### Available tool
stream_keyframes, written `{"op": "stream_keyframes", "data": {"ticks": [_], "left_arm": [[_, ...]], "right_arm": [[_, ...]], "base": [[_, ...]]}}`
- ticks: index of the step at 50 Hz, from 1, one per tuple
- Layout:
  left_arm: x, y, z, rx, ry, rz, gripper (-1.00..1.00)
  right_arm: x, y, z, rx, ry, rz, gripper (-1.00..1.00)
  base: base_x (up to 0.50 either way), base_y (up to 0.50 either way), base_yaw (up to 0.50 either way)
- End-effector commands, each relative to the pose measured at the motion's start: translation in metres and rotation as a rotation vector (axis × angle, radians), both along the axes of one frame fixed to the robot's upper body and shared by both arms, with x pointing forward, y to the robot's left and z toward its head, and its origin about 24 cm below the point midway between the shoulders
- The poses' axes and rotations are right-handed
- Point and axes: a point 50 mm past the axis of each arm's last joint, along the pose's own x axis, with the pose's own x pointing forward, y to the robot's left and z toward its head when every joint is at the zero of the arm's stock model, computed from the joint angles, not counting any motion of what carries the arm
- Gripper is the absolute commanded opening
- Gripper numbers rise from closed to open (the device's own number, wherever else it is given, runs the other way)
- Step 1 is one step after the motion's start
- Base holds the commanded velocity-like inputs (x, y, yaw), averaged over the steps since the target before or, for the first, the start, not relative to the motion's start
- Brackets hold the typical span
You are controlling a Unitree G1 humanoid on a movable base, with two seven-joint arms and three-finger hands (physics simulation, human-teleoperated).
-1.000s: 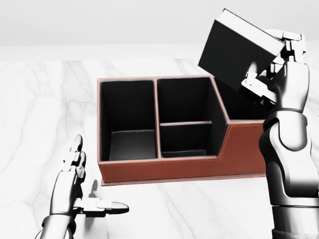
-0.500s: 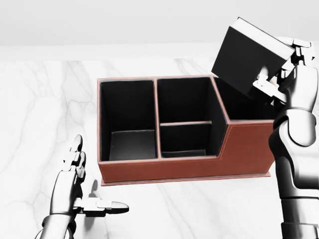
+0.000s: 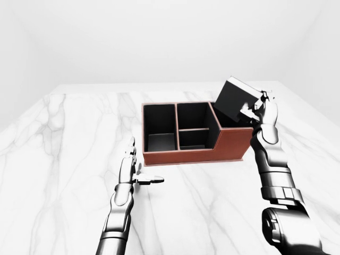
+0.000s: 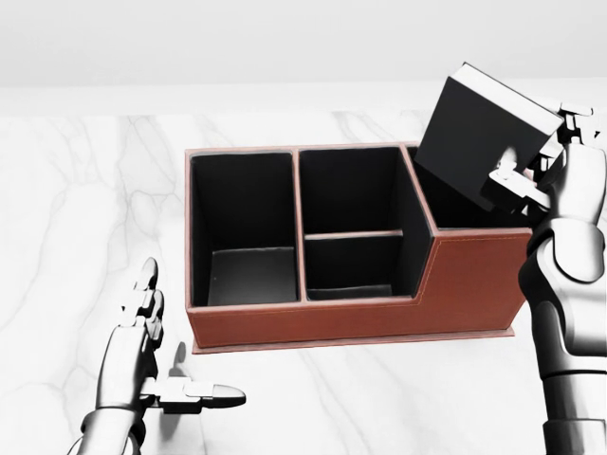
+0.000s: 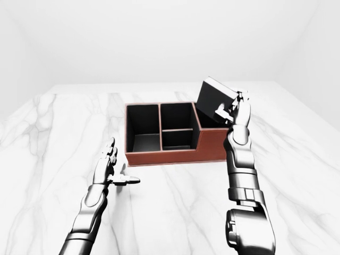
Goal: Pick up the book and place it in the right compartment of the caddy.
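We see the right hand [image 4: 560, 180] gripping a dark book [image 4: 484, 133], fingers closed round its lower right corner. The book is tilted, its lower edge dipping behind the rim of the caddy's right compartment [image 4: 465, 204]; we cannot tell whether it touches the walls or the floor there, since the tall brown outer wall hides that compartment's inside. The brown caddy [image 4: 351, 318] sits on the white marble table [image 4: 76, 209]. Its left compartment [image 4: 245, 237] and the divided middle one [image 4: 353, 227] show dark bare floors. The left hand [image 4: 142, 355] hovers low over the table near the caddy's left corner, fingers close together, thumb out, holding nothing. In the head view the right forearm is cut off at the frame's edge.
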Motion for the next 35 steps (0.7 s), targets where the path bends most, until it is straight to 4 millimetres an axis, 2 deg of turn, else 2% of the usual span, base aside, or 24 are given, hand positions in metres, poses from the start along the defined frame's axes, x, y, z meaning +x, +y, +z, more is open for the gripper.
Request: {"op": "stream_keyframes", "data": {"ticks": [1,19,35], "left_arm": [[0.0,-0.001,0.0,0.004,0.001,-0.001,1.0],[0.0,0.0,0.0,0.004,0.002,0.001,1.0],[-0.001,0.0,-0.002,0.006,0.007,0.001,1.0]], "right_arm": [[0.0,-0.004,0.007,0.003,-0.024,-0.016,-1.0],[0.006,-0.009,0.002,0.007,0.024,-0.03,-1.0],[0.01,-0.015,-0.012,0.004,0.067,-0.051,-1.0]], "base": [[0.0,0.0,0.0],[0.0,0.0,0.0],[0.0,0.0,0.0]]}}
